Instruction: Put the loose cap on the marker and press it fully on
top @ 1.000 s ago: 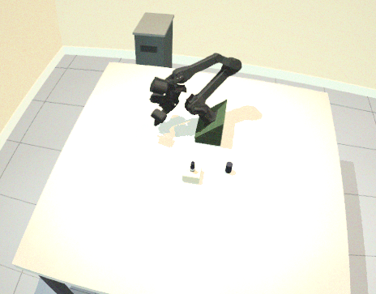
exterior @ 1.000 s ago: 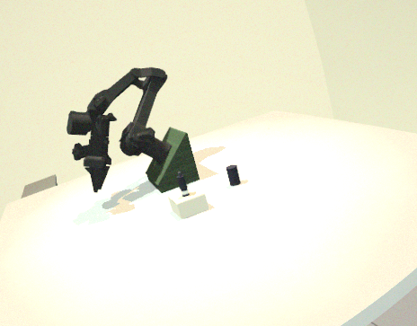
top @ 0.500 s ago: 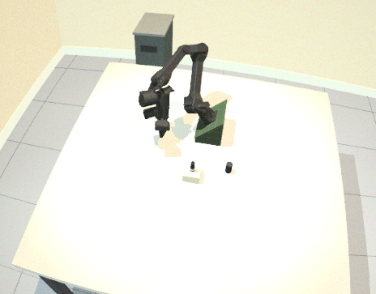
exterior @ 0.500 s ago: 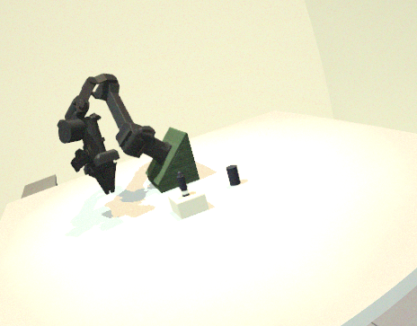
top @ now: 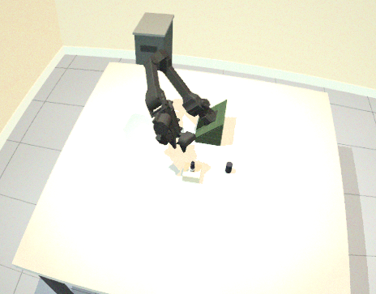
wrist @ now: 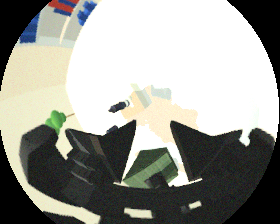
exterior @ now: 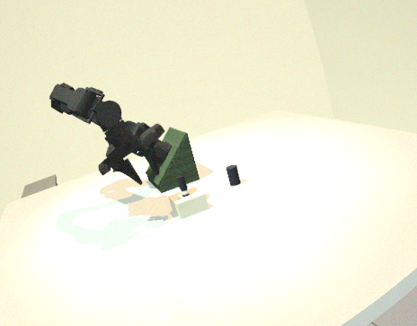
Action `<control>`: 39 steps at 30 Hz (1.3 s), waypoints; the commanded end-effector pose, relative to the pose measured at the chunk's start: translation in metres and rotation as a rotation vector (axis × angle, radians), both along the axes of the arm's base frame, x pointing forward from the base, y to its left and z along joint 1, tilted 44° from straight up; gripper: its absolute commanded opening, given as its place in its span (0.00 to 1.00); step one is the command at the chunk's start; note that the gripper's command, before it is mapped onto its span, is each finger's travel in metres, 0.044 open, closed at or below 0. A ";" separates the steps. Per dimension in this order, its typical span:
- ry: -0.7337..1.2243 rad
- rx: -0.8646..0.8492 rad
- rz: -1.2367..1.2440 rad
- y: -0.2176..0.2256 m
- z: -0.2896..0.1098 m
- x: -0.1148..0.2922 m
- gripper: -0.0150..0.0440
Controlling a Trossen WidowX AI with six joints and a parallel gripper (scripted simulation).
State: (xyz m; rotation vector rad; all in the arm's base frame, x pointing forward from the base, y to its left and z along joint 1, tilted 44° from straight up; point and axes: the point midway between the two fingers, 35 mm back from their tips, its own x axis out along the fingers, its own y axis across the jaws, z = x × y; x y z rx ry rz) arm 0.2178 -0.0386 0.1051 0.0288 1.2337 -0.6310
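Note:
The dark marker (top: pixel 192 165) (exterior: pixel 182 183) stands upright in the pale holder block (top: pixel 191 176) (exterior: pixel 191 206) near the middle of the white table (top: pixel 255 223). Its dark cap (top: pixel 228 167) (exterior: pixel 233 175) stands loose on the table to the right of the block, apart from it. My gripper (top: pixel 179 142) (exterior: pixel 121 173) (wrist: pixel 153 140) hangs in the air behind and to the left of the marker, pointing down. Its fingers stand partly open with nothing between them. In the wrist view a small dark object (wrist: pixel 116 106) shows far ahead of the fingers; I cannot tell whether it is the marker or the cap.
A green wedge (top: pixel 212 125) (exterior: pixel 177 157) (wrist: pixel 150 166) stands on the table just behind the holder block, under the arm's base. A grey cabinet (top: pixel 152 36) stands behind the table.

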 end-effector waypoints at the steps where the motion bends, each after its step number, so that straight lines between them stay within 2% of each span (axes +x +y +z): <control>1: 0.149 -0.034 0.154 0.039 -0.023 0.014 0.67; 10: 0.438 -0.180 0.482 0.127 -0.084 0.011 0.67; 18: 0.640 -0.386 0.706 0.178 -0.133 -0.012 0.67; 23: 0.644 -0.391 0.711 0.176 -0.136 -0.011 0.67; 27: 0.644 -0.393 0.710 0.154 -0.159 -0.009 0.67; 39: 0.643 -0.393 0.710 0.143 -0.170 -0.007 0.67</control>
